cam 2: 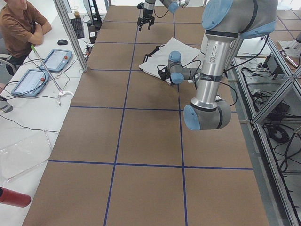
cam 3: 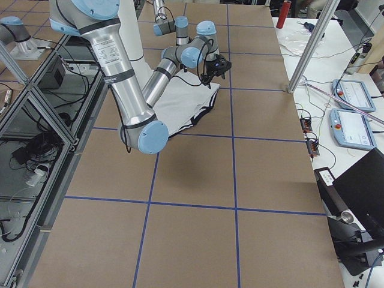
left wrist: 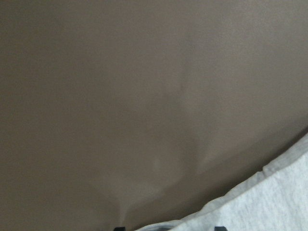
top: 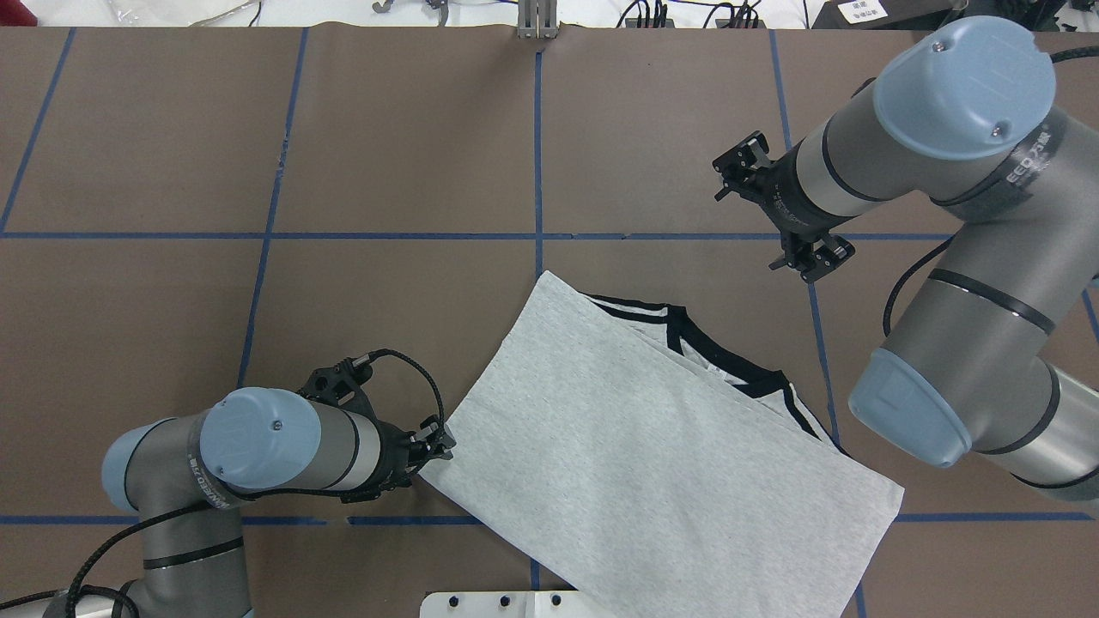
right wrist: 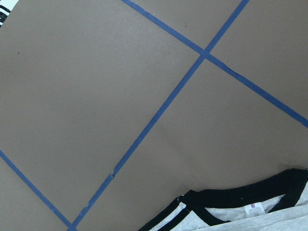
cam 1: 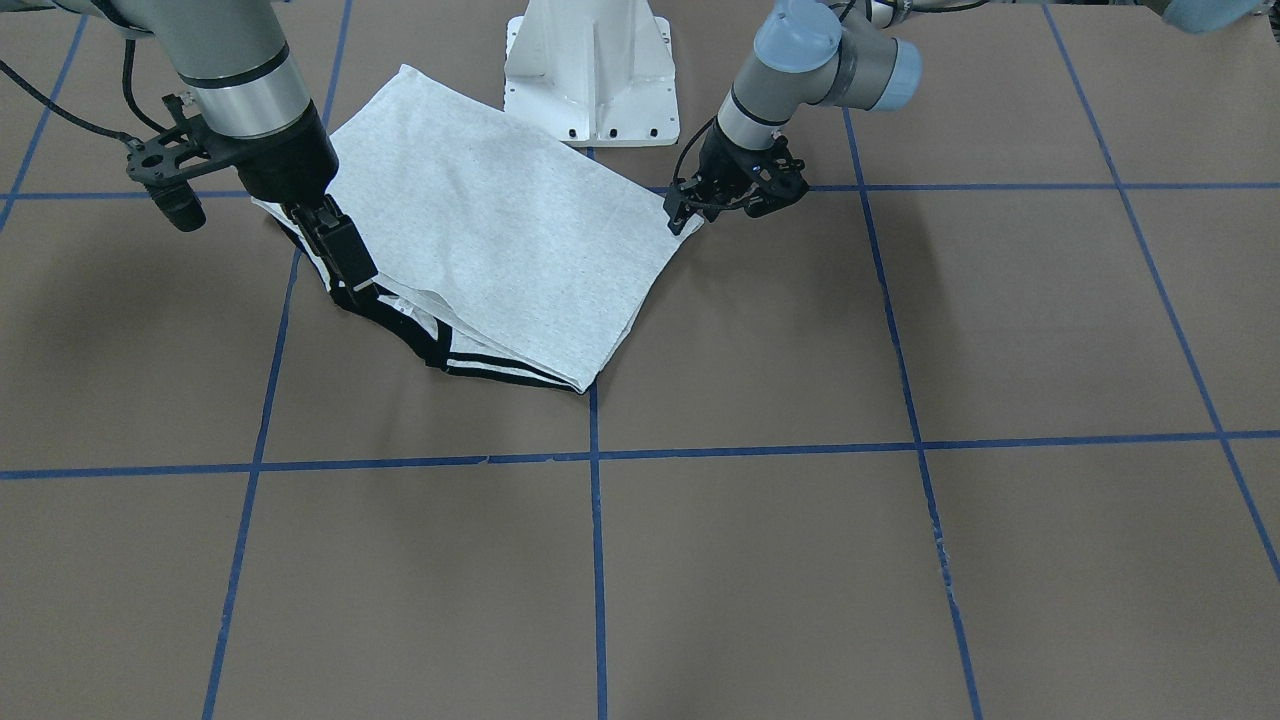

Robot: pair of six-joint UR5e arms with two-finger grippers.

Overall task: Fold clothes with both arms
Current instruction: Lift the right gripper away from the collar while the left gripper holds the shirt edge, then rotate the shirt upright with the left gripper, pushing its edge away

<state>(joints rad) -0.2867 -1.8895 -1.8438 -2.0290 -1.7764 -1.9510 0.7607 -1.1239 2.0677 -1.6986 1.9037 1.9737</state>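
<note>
Brown table (cam 1: 900, 560) | grey T-shirt (cam 1: 500, 240) folded (black trim) — left gripper (cam 1: 686, 212) released | right gripper (cam 1: 356, 286): open

Brown table (cam 1: 800, 580) gridded with blue tape (cam 1: 598, 560); white side bench (cam 2: 28, 122).

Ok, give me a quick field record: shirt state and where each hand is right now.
shirt: T-shirt folded over, plain grey side up, lying on the table
neckband: black neckband showing on the side facing the right hand
left hand: left hand low at the shirt's corner, looks open around the cloth edge
right hand: right hand raised above the table, off the cloth; open
</note>
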